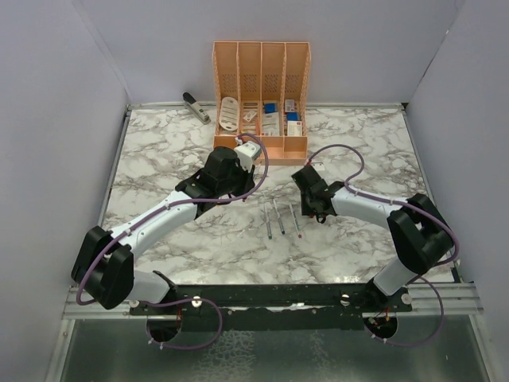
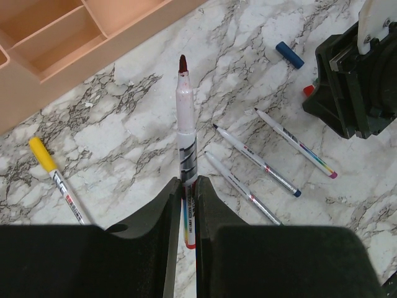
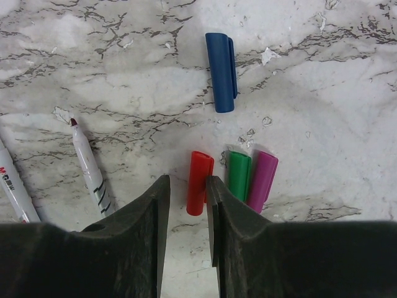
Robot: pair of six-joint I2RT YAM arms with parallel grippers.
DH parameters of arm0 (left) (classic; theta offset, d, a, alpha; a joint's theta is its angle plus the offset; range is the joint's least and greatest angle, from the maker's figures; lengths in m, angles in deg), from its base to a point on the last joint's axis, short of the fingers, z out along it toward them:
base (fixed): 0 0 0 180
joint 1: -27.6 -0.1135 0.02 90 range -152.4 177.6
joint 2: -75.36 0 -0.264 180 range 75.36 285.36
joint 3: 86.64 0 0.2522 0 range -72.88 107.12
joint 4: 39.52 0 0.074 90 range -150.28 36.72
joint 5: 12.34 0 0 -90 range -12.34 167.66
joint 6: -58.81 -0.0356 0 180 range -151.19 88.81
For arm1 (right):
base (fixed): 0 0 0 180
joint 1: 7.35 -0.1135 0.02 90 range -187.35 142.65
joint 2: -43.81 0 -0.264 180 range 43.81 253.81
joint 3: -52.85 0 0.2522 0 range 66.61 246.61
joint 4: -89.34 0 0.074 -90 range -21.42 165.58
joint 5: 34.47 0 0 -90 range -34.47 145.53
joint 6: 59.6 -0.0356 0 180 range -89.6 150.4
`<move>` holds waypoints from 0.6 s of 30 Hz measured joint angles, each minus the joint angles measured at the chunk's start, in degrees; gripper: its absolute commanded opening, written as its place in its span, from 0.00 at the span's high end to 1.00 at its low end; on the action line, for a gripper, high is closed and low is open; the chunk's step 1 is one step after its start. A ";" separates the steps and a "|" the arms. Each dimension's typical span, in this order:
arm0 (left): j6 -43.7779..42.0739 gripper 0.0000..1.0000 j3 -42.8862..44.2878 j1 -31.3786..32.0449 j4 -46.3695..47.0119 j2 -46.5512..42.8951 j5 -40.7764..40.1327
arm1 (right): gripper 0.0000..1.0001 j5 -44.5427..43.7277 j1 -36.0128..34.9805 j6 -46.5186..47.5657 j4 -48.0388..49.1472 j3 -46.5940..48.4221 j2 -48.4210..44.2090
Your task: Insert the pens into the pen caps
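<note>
Pens [image 1: 280, 215] lie loose on the marble table [image 1: 159, 159]. Three of them sit side by side in the middle, between my two arms. My left arm [image 1: 159, 216] reaches in from the near left. My right arm [image 1: 366, 205] reaches in from the near right. The orange organizer [image 1: 261, 79] stands at the far edge, and a grey stapler [image 1: 193, 107] lies just left of it.

The left gripper [image 2: 188, 183] is pressed together on the red-tipped pen [image 2: 185, 118]. It pinches the pen by its back end, and the bare tip sticks out in front of the fingers.

The right gripper [image 3: 186, 189] hangs low over the caps, just right of the three loose pens. Its fingers [image 3: 155, 211] are spread a little, and the red cap [image 3: 200, 182] lies flat on the table between them. The cap touches one finger, but I see a gap to the other, so nothing is pinched there.

A capped pen [image 2: 62, 186] lies on the table near the front of the organizer, with the yellow cap [image 2: 42, 152] on its end. A dark-tipped pen [image 3: 90, 171] lies bare on the table beside the right gripper.

The green cap [image 3: 239, 175] and the magenta cap [image 3: 263, 180] lie side by side, touching, just past the finger that the red cap leans on. The blue cap [image 3: 221, 71] lies alone, a little apart from those three.
</note>
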 measured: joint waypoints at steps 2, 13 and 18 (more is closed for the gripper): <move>-0.11 1.00 0.00 0.00 0.00 0.00 0.24 | 0.70 -0.02 0.00 -0.17 -0.04 0.00 0.15; -0.46 1.00 0.00 0.00 0.02 0.11 1.14 | 0.70 -0.35 0.00 -1.22 -0.66 0.00 0.20; -0.48 1.00 0.00 -0.04 0.04 0.50 1.62 | 0.70 -0.68 0.00 -1.49 -0.87 0.00 0.20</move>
